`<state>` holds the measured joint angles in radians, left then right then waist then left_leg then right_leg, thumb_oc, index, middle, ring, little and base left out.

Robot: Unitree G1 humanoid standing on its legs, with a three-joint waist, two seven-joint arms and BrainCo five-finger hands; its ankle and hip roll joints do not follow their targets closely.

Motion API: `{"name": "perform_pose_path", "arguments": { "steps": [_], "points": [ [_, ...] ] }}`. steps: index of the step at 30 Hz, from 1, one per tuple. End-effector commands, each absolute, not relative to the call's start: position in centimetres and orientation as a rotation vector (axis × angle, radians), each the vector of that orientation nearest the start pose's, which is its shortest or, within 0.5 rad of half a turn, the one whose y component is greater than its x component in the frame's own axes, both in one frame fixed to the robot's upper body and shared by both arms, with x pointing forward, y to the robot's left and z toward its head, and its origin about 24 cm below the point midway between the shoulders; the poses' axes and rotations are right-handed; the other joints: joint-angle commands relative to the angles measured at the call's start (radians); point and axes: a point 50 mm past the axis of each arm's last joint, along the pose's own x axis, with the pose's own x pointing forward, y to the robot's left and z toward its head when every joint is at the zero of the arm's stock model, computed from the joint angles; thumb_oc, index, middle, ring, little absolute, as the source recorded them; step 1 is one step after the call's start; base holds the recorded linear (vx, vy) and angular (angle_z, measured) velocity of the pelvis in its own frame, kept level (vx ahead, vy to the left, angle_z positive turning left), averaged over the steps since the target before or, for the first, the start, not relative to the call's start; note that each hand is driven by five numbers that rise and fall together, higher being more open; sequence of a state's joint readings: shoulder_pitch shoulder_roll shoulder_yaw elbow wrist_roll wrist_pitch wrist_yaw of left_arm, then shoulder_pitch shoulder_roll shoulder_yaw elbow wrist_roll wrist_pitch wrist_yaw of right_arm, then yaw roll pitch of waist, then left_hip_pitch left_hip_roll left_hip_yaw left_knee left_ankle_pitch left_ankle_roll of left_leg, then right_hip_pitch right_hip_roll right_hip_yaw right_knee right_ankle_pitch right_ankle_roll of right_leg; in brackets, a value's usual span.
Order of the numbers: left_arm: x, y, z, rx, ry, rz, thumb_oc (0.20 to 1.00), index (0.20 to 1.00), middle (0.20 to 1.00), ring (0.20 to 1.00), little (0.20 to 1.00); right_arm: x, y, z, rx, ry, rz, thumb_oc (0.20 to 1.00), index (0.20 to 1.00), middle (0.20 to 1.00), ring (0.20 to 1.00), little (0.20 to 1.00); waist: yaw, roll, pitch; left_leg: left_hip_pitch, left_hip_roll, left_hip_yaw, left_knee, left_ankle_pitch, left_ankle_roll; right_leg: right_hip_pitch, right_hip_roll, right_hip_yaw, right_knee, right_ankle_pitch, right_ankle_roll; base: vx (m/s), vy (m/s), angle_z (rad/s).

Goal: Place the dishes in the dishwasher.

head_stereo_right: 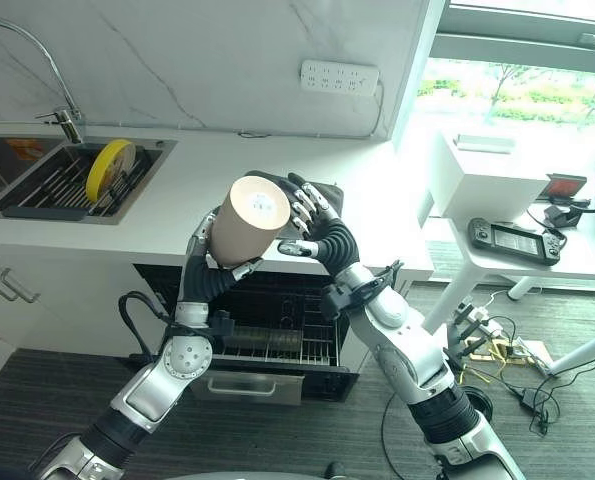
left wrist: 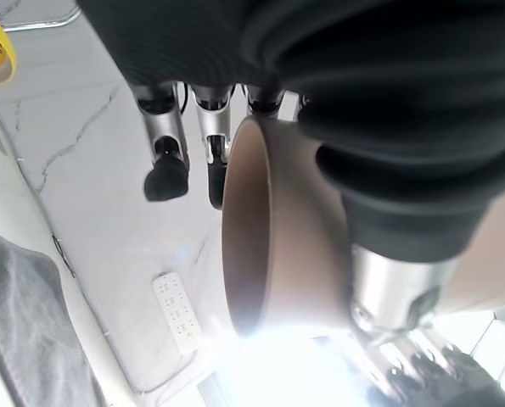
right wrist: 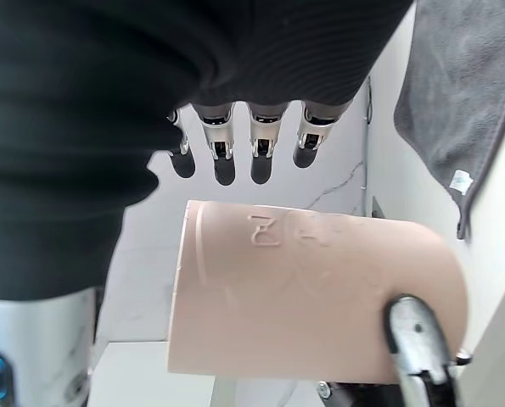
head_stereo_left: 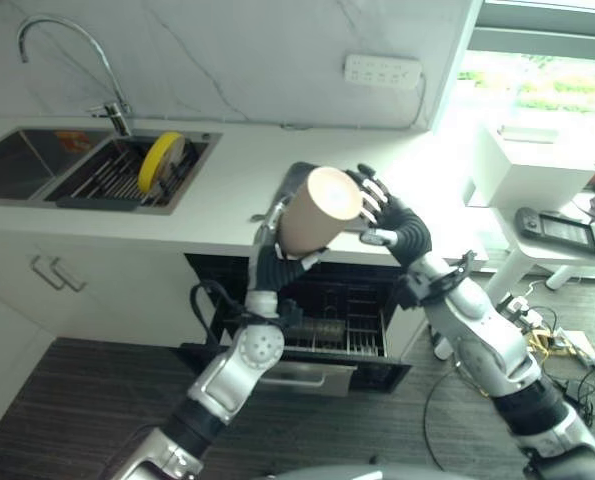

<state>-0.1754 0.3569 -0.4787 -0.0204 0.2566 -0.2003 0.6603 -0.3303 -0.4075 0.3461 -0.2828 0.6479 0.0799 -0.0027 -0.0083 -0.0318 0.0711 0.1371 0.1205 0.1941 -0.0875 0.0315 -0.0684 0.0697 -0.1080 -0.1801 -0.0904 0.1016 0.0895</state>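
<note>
Tan cup (yellow plate in sink)

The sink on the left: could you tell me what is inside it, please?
In the sink, a yellow plate stands on edge in a dark dish rack. The other basin looks empty, though its near part is hidden by the rim.
</note>
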Motion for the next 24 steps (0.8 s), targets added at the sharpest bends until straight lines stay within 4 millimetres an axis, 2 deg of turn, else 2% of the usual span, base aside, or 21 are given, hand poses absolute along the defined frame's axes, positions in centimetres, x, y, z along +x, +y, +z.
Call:
{"name": "perform_pose_path", "arguments": {
  "steps": [1, 12, 24],
  "points": [
    [26.8, 10.1, 12.6, 0.453, -0.729, 0.023, 0.2, 0.2, 0.2, 0.2, 0.2, 27.7, -8.6, 19.6, 0.247, -0.45, 0.592, 1.0, 1.0, 1.0, 1.0, 1.0, 0.028, -0.062, -0.014, 0.013, 0.076, -0.032, 0.0, -0.121, -0.013, 0.082, -0.096, -0.034, 0.003, -0.114, 0.073, 0.0, 0.0, 0.0],
    [26.9, 9.3, 12.4, 0.461, -0.716, -0.027, 0.2, 0.2, 0.2, 0.2, 0.2, 28.0, -7.7, 20.8, 0.188, -0.5, 0.572, 1.0, 1.0, 1.0, 1.0, 1.0, 0.035, -0.055, -0.02, 0.007, 0.072, -0.035, 0.0, -0.114, -0.012, 0.076, -0.101, -0.042, 0.003, -0.108, 0.07, -0.02, -0.002, 0.01],
    [27.0, 9.1, 12.9, 0.431, -0.686, -0.044, 0.2, 0.2, 0.2, 0.2, 0.2, 28.1, -7.2, 20.7, 0.104, -0.498, 0.55, 1.0, 1.0, 1.0, 1.0, 1.0, 0.033, -0.049, -0.016, 0.007, 0.073, -0.031, 0.0, -0.111, -0.012, 0.077, -0.099, -0.043, 0.003, -0.109, 0.068, -0.01, 0.002, 0.03]
  ]
}}
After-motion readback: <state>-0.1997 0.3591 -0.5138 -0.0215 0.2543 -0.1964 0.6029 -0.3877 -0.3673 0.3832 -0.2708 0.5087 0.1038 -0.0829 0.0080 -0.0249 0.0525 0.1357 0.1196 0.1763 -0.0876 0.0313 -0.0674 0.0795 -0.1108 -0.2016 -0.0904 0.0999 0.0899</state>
